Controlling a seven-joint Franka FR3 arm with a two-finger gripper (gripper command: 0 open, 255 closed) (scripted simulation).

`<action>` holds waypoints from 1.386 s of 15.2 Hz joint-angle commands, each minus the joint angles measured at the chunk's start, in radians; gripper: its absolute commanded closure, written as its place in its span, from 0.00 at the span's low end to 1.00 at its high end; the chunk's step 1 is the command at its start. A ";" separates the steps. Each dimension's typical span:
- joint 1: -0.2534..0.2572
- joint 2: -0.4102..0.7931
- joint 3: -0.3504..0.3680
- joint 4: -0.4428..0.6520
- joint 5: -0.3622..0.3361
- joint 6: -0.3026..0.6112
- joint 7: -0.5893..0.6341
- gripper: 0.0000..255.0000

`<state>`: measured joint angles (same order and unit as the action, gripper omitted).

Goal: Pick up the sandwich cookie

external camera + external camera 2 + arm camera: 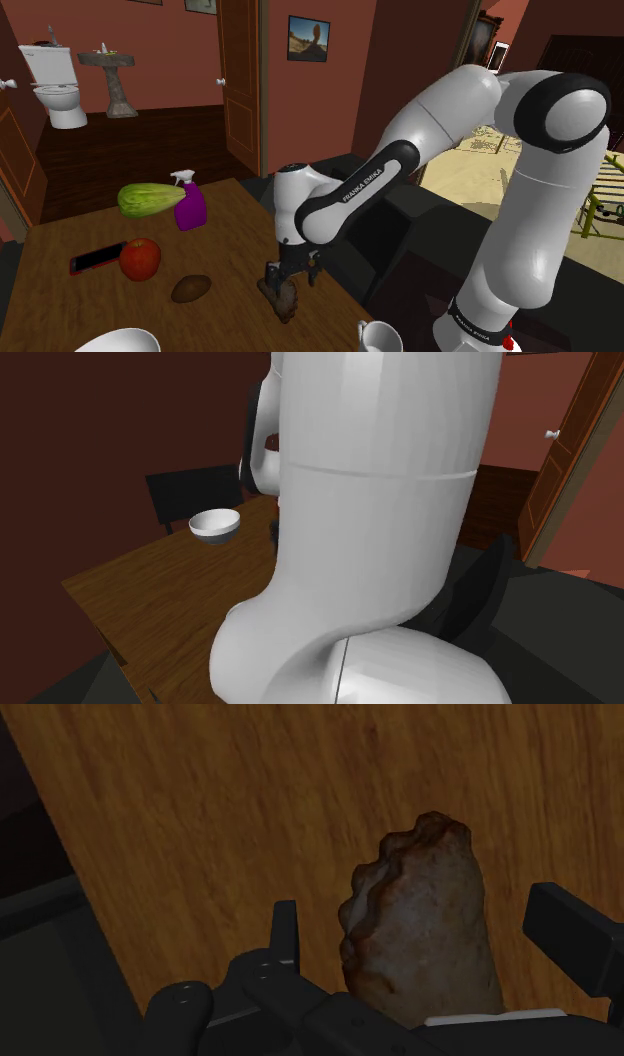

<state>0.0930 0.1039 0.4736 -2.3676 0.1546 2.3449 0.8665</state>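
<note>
Since the gripper hangs low over the wooden table with its jaws spread wide and nothing held, the step in hand looks to be the closing itself. The sandwich cookie, a brown, rough-edged thing with a paler face, lies on the wood directly under the hand, near the table edge that faces the stand, and well apart from the brown oval lump and the red apple. In the wrist view it sits between the two fingers but touches neither, and it seems nearer one finger than the other. To do this well, I would judge that the hand should first shift sideways a little so the cookie is centred, then settle until the pads bracket its thickest part rather than its ragged rim. The jaws should close slowly and only as firmly as needed, since a cookie may crumble or squirt out sideways. Because the table edge is close, a nudge from one finger arriving first could push it off, so an even squeeze matters before any straight upward lift.
</note>
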 commanded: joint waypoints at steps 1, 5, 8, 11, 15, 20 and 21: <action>0.018 0.091 0.001 0.043 -0.029 0.041 0.063 0.00; 0.029 0.139 -0.010 0.044 -0.050 0.084 0.077 0.00; 0.037 0.177 -0.019 0.043 -0.069 0.122 0.086 0.00; 0.042 0.197 -0.025 0.042 -0.079 0.141 0.090 0.00; 0.041 0.196 -0.025 0.041 -0.078 0.141 0.089 1.00; 0.041 0.195 -0.024 0.041 -0.078 0.140 0.089 1.00; 0.042 0.198 -0.025 0.042 -0.079 0.141 0.090 1.00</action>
<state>0.1348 0.2984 0.4504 -2.3259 0.0765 2.4848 0.9562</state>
